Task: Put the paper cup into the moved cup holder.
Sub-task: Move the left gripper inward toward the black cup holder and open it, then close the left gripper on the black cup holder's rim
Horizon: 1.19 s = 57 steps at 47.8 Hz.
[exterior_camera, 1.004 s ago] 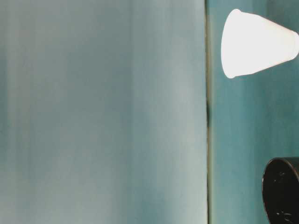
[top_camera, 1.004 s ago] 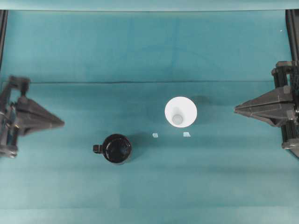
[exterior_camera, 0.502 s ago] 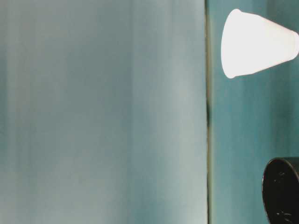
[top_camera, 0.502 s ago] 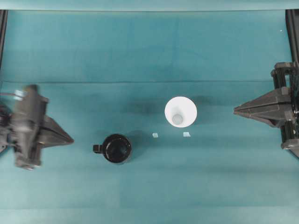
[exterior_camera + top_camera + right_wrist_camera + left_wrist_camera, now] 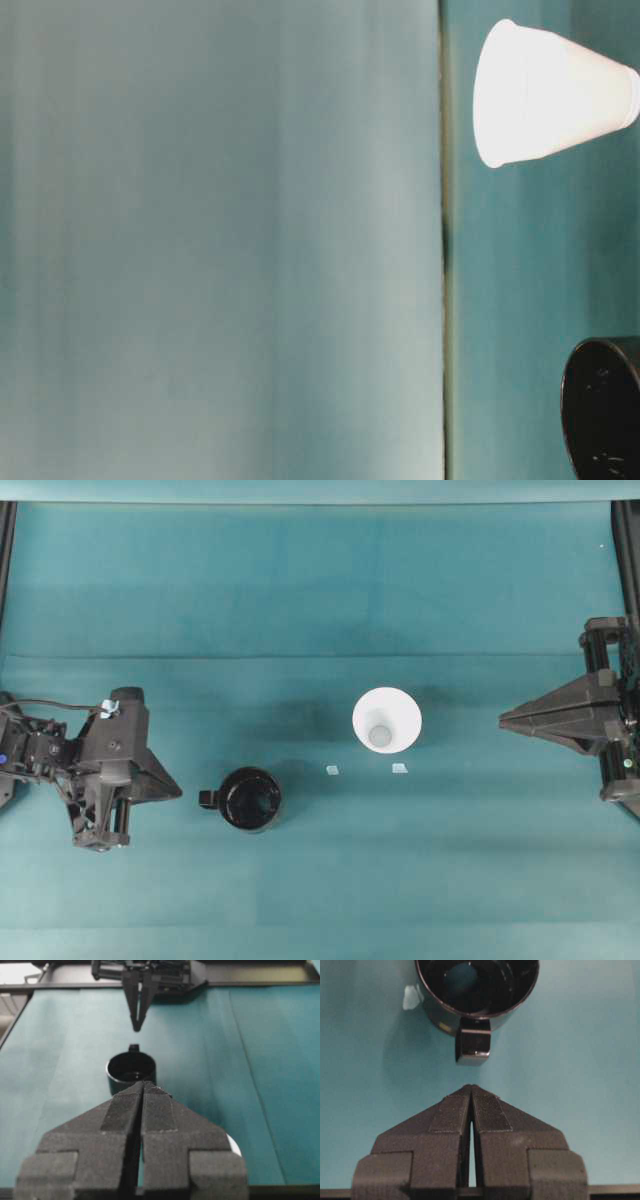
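Two pincers, both closed, both empty. Left pincer (image 5: pixel 178 792) sits just beside black cup holder (image 5: pixel 250 798), tips aimed at its small side handle (image 5: pixel 473 1046), not touching; likely lined up to nudge or grip holder. Right pincer (image 5: pixel 503 718) parked at bench (image 5: pixel 320 590) edge, well apart from paper cup (image 5: pixel 387 720), probably waiting. Cup stands upright, rim up, right of holder, clear gap between. One small pale marker lies between them, another just in front of cup. Cup not yet in holder.
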Motion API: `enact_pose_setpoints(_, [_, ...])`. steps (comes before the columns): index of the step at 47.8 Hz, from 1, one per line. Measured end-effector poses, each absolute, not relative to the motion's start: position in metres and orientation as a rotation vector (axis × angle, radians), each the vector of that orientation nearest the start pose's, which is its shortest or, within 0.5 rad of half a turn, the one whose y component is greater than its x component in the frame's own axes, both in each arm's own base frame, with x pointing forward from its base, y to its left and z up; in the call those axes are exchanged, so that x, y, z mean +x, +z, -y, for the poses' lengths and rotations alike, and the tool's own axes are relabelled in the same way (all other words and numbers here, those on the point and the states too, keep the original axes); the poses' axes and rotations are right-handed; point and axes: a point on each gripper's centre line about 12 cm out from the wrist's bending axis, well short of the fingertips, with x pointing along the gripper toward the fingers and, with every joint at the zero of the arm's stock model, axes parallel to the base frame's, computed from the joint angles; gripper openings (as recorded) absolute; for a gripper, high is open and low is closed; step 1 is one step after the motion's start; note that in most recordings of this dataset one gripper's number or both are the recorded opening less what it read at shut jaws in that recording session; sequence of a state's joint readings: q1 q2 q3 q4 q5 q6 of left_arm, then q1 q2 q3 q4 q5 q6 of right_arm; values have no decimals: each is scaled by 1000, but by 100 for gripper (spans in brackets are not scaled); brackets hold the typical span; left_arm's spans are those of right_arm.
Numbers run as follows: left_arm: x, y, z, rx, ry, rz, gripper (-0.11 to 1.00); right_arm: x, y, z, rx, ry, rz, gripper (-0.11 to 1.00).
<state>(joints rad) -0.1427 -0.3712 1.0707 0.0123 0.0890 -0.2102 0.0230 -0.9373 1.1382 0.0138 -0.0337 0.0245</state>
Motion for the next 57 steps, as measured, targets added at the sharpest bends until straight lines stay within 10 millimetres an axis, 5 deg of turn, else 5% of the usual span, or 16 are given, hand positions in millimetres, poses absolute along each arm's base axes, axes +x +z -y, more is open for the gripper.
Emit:
enact_pose_setpoints(19, [255,147,37,-116,-64,-787,4,204,270,-5,44,18,-197,-4])
enact_pose_setpoints(33, [253,140,36,-118,-63,-790,80,204,268,-5,46,19,-209,-4])
enact_pose_setpoints(37, [254,134,36,-115,-62,-807,93,205,268,-5,48,19,-211,-4])
enact_pose_setpoints(57, [282,115,41,-132,-65,-756,92,206,266,-5,80,14,-222,-4])
